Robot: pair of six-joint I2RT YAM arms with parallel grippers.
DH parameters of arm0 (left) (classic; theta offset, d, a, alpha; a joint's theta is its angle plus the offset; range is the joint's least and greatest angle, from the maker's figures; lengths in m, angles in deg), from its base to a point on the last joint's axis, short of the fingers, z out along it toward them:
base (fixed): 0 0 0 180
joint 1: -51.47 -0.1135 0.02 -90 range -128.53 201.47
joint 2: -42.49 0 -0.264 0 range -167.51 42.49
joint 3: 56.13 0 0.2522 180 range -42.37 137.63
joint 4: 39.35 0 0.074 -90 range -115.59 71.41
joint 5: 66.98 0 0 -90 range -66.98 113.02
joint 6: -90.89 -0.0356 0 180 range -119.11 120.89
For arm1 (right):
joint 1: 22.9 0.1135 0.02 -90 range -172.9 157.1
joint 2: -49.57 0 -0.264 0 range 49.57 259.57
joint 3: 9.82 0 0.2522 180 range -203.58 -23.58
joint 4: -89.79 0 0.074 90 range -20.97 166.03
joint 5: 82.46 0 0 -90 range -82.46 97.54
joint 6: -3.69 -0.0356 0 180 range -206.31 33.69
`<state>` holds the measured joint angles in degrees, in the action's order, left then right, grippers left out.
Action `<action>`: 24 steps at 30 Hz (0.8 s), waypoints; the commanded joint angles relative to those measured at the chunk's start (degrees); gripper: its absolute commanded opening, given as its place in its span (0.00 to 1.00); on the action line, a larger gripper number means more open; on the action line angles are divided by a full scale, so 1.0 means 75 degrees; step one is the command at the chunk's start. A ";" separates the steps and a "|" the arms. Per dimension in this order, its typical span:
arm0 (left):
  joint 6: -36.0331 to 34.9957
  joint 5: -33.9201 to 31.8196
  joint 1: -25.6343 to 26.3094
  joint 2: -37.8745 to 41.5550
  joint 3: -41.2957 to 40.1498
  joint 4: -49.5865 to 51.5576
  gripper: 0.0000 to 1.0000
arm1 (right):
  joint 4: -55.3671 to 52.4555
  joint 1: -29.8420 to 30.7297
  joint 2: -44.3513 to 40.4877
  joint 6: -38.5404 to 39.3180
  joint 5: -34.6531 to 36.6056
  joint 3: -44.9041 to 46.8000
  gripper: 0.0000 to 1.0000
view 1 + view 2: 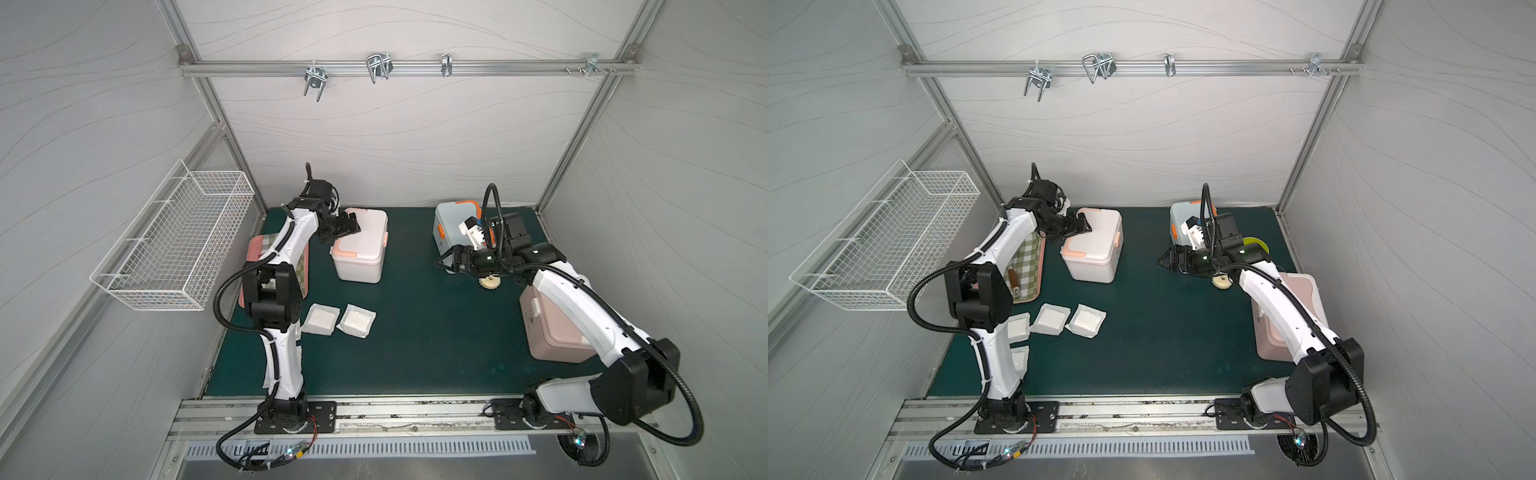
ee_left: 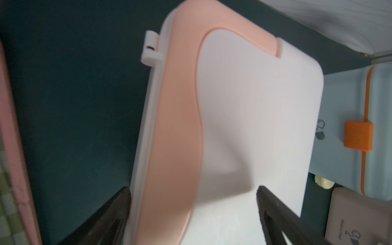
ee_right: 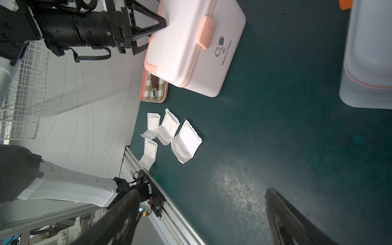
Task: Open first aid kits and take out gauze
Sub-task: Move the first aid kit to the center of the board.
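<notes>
The white first aid kit with peach trim (image 1: 361, 249) (image 1: 1094, 249) (image 3: 191, 46) stands at the back left with its lid down. My left gripper (image 1: 352, 224) (image 2: 193, 188) is open, with one finger beside the lid's edge and the other over the lid (image 2: 244, 106). The light blue kit with orange trim (image 1: 451, 222) (image 1: 1177, 214) (image 2: 343, 127) stands at the back right. The pale pink kit (image 1: 552, 332) (image 1: 1279, 328) lies partly under the right arm. My right gripper (image 1: 441, 262) (image 1: 1162, 262) (image 3: 202, 191) hovers open over bare mat. Several wrapped gauze pads (image 1: 356, 321) (image 1: 1051, 319) (image 3: 187, 140) lie on the mat at the front left.
A pink tray with checked cloth (image 1: 1027, 266) lies behind the left arm. A white wire basket (image 1: 174, 237) hangs on the left wall. A small cream toothed roll (image 1: 489, 284) sits under the right wrist. A metal rail (image 1: 374, 411) runs along the mat's front edge.
</notes>
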<state>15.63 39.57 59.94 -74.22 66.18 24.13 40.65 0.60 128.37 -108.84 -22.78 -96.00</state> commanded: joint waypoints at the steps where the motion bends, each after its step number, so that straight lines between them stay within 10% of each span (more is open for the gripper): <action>1: -0.0516 -0.0200 0.0923 0.0111 0.0223 0.0236 0.92 | -0.0191 0.0003 0.0271 0.0182 0.0255 -0.0284 0.92; 12: -0.0395 -0.0906 0.2582 0.0571 -0.0637 0.0082 0.92 | -0.0300 -0.0282 0.1292 0.0291 0.0499 -0.1007 0.83; 24: 0.0616 0.0094 0.1604 0.1445 -0.1249 -0.0915 0.94 | -0.0404 -0.0430 0.3212 0.0239 0.0089 -0.2658 0.64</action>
<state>17.34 36.38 74.93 -64.78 56.90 21.72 39.19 -2.52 149.60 -107.41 -20.10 -113.81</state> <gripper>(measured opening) 0.941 0.649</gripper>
